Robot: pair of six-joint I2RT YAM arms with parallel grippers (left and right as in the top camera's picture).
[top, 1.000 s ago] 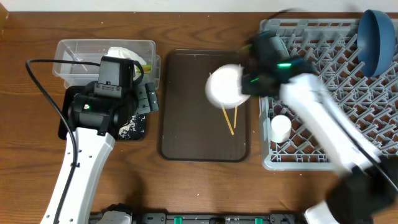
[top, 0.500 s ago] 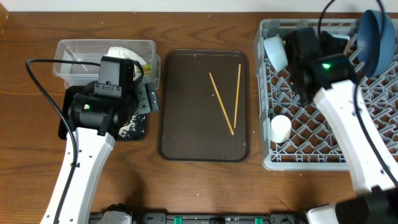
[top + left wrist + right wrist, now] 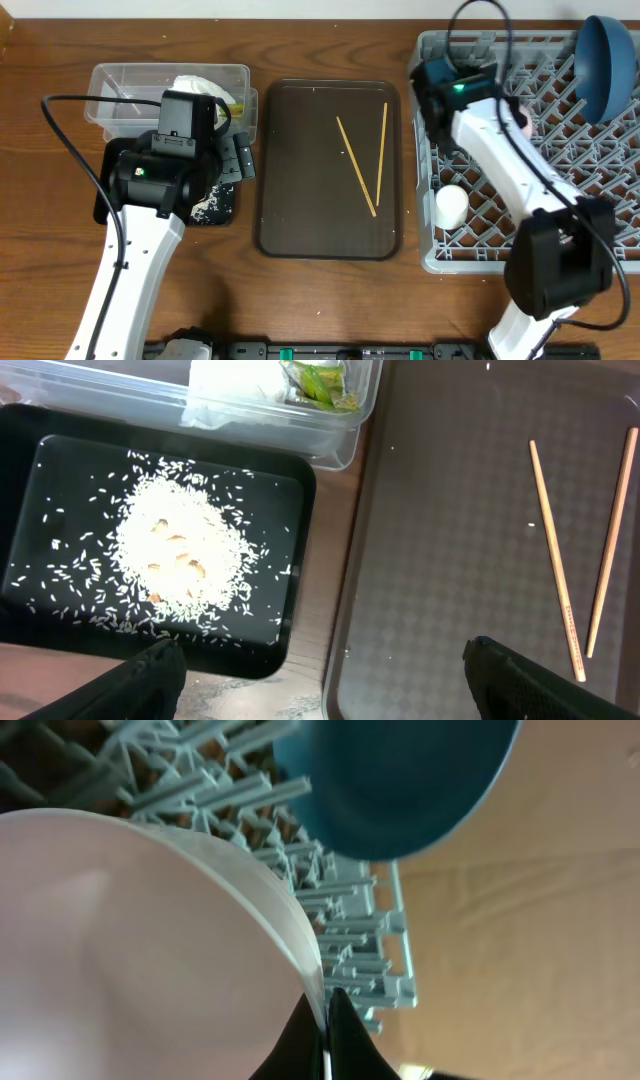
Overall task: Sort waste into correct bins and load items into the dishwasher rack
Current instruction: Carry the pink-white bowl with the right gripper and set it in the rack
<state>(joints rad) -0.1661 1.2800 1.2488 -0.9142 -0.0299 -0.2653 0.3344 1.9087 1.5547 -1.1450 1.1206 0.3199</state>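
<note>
Sorting done: napkin (image 3: 195, 88) and wrapper (image 3: 318, 382) lie in the tub (image 3: 120, 100) at the surface's far-left corner; rice (image 3: 175, 555) is heaped in the black tray (image 3: 270, 490) in front of it.
Left tool (image 3: 320, 655): released, empty, hovering over that tray's right edge.
Left to load: two chopsticks (image 3: 356, 166) on the brown tray (image 3: 300, 200), mid-surface.
Rack (image 3: 590, 180), right edge: cup (image 3: 451, 206) near-left, blue dish (image 3: 606, 62) far-right.
Right tool (image 3: 322, 1020): clenched on a white bowl (image 3: 130, 970) rim, arm stretched over the rack's far-left; the bowl looks not yet set down.

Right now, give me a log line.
right jaws: shut on white bowl over rack | left jaws: open, empty | chopsticks: on brown tray
</note>
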